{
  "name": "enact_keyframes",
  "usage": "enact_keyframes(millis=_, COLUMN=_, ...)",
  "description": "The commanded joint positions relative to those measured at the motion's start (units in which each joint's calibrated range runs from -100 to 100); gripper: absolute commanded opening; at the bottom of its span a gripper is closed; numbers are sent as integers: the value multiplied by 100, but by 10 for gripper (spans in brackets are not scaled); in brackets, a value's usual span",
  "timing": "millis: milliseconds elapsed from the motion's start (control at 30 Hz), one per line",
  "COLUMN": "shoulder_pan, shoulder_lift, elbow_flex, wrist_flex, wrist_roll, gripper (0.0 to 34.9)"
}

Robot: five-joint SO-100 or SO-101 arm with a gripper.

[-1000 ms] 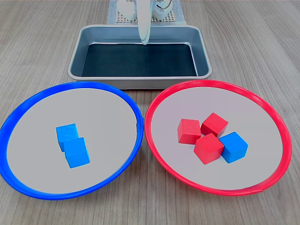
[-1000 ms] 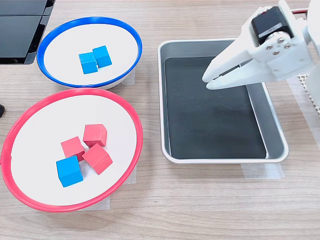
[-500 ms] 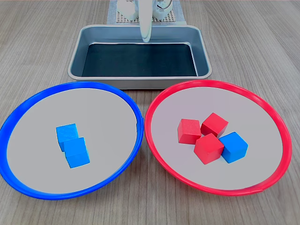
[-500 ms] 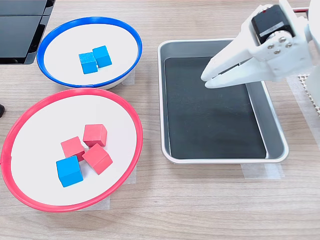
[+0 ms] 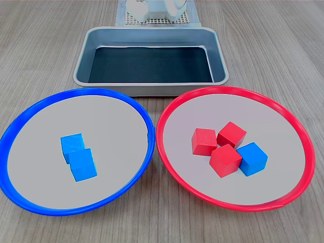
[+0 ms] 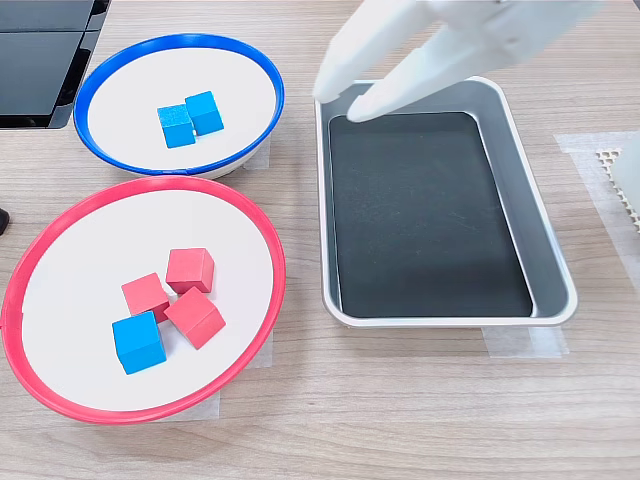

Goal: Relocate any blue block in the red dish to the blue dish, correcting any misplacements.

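Note:
One blue block (image 5: 252,158) (image 6: 138,342) lies in the red dish (image 5: 233,91) (image 6: 150,183), touching a cluster of three red cubes (image 5: 225,160) (image 6: 195,316). Two more blue cubes (image 5: 77,154) (image 6: 190,119) sit side by side in the blue dish (image 5: 91,92) (image 6: 180,40). My white gripper (image 6: 344,101) hangs high over the far-left corner of the metal tray in the second exterior view, fingers apart and empty. In the first exterior view the fingers are out of frame.
A rectangular metal tray (image 5: 152,34) (image 6: 520,150) with a dark floor stands behind the two dishes. The arm's white base (image 5: 154,7) sits beyond it. A black object (image 6: 45,60) fills the second exterior view's top left corner. Tape strips hold the tray and dishes down.
The gripper has risen and swung toward the dishes, leaving the first exterior view. Its fingers have spread wider. No block has moved.

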Motion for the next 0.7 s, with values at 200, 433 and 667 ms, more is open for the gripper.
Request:
enact_keyframes(millis=200, shoulder_pan=-578, shoulder_lift=3406, elbow_flex=-2902, wrist_flex=-475, wrist_roll=-24, gripper=128)
enact_keyframes(millis=433, shoulder_pan=-851, shoulder_lift=5171, elbow_flex=-4860, wrist_flex=-385, wrist_roll=-142, gripper=118)
enact_keyframes(millis=667, shoulder_pan=-982, shoulder_lift=5768, elbow_flex=-5433, wrist_flex=-236, wrist_roll=-147, gripper=118)
